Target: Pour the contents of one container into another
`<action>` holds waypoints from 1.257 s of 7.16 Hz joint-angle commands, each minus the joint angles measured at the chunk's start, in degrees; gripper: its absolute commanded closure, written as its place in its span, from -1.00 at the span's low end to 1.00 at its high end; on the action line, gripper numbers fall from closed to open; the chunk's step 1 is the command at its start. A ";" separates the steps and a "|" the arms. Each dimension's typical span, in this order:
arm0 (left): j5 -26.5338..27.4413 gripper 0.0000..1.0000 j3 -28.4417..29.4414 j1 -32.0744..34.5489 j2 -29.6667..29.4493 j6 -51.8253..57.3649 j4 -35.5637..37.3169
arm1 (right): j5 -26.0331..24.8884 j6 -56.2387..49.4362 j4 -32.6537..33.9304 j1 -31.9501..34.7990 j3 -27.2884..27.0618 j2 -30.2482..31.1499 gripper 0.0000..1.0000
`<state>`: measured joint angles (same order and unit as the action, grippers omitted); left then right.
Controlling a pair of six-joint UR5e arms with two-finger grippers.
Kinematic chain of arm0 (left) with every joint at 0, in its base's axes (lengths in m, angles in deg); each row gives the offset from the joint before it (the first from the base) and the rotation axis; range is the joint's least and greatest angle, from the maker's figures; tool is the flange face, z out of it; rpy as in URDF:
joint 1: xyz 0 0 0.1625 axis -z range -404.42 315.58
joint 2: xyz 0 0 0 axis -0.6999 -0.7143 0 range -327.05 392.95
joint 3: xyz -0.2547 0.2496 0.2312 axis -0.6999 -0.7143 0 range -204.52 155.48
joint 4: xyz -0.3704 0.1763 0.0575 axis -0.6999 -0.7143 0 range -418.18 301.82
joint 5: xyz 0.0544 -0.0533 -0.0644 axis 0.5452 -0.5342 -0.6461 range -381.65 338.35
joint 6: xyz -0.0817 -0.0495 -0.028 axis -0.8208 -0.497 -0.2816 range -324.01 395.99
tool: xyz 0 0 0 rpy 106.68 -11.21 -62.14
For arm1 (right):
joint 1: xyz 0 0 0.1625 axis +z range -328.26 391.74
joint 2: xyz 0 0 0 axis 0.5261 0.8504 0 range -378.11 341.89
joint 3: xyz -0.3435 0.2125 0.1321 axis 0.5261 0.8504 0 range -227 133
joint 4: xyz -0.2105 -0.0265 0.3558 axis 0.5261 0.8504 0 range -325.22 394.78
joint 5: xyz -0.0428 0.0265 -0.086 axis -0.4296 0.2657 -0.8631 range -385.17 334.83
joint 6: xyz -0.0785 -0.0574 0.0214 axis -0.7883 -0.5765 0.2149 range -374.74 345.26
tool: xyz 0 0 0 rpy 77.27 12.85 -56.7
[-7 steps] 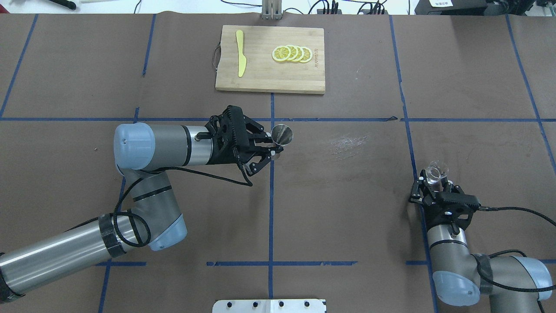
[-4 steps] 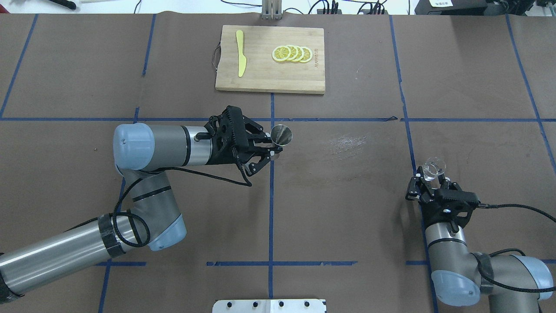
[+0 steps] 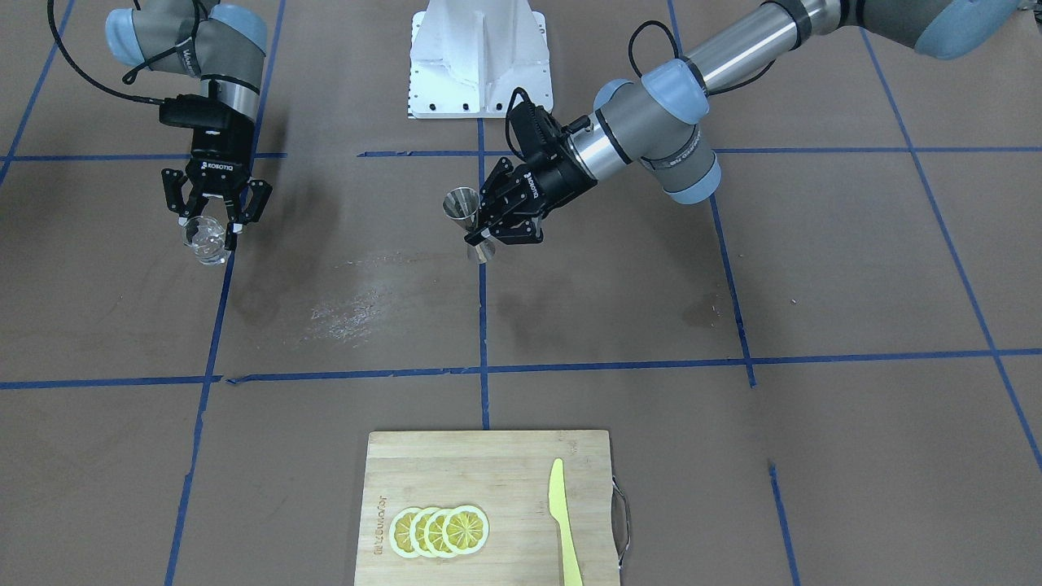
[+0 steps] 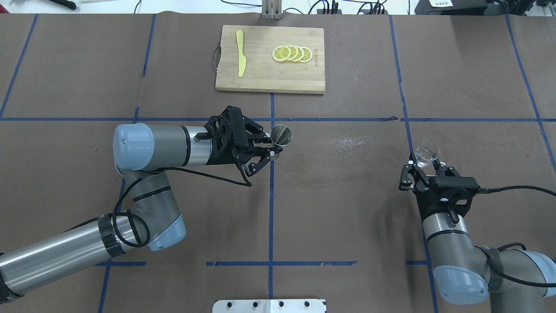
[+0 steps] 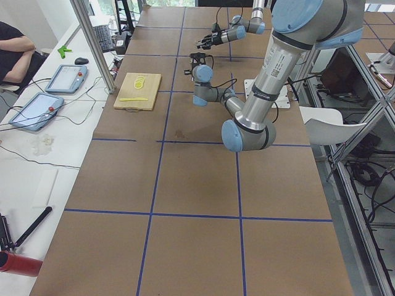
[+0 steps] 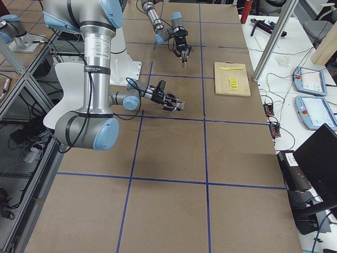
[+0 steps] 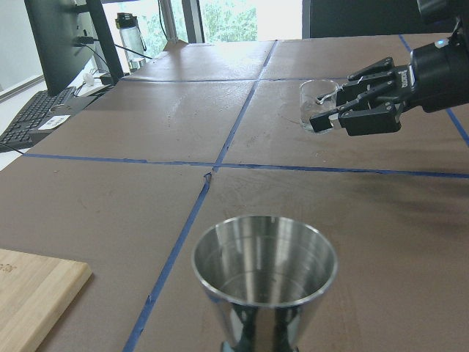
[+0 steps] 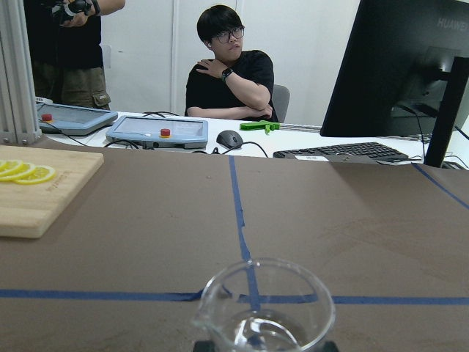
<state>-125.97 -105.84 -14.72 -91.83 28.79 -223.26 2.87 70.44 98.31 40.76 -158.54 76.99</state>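
Note:
The steel jigger [image 4: 282,134] stands upright above the table's middle, with my left gripper [image 4: 273,145] shut on its narrow waist from the side. In the left wrist view the jigger's open mouth [image 7: 264,268] fills the lower centre. At the right side, my right gripper [image 4: 426,165] is shut on the clear glass cup [image 4: 427,154], held upright off the table. The front-facing view shows that glass cup [image 3: 203,242] at the left under the right gripper [image 3: 207,228], with the jigger [image 3: 461,203] and the left gripper [image 3: 482,228] well apart from it. A little clear liquid shows in the glass cup [image 8: 264,312].
A bamboo cutting board [image 4: 260,78] lies at the far middle with a yellow knife [image 4: 240,52] and lemon slices [image 4: 292,54]. A whitish smear [image 4: 347,142] marks the brown cover between the arms. The white base plate [image 4: 269,305] sits at the near edge.
My right gripper has carried the glass cup forward, away from the robot's base, and slightly towards the centre. The left arm and jigger have stayed still.

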 commanded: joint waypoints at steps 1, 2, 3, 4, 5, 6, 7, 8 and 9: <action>-0.10 1.00 -0.16 -0.16 0.06 0.25 -0.07 | 0.69 -15.93 -14.16 2.13 -0.62 -0.53 1.00; -0.10 1.00 -0.25 -0.17 0.06 0.25 -0.15 | 4.44 -20.80 -17.79 3.28 -0.70 -0.53 1.00; -0.10 1.00 -0.33 -0.25 0.06 0.25 -0.15 | 4.56 -25.90 -18.18 3.64 -0.88 -1.57 1.00; -0.10 1.00 -0.34 -0.25 0.06 0.17 -0.15 | 4.13 -31.95 -18.18 3.81 -0.79 -4.37 1.00; -0.01 1.00 -0.34 -0.25 0.06 0.17 -0.15 | 3.86 -34.45 -17.48 4.51 -0.71 -8.40 1.00; -0.01 1.00 -0.34 -0.25 0.06 0.17 -0.15 | 3.86 -34.56 -14.08 4.95 -0.70 -12.70 1.00; -0.01 1.00 -0.34 -0.25 0.06 0.17 -0.15 | 3.86 -34.56 -6.83 5.31 -0.70 -17.88 1.00; -0.01 1.00 -0.34 -0.25 0.06 0.08 -0.15 | 3.51 -34.56 2.21 5.57 -0.79 -24.02 1.00; -0.01 1.00 -0.34 -0.25 0.06 0.08 -0.15 | 2.20 -34.82 11.00 5.31 -0.70 -28.43 1.00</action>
<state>-125.98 -106.17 -14.97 -91.77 28.90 -223.42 6.15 35.87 99.09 46.11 -159.27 54.48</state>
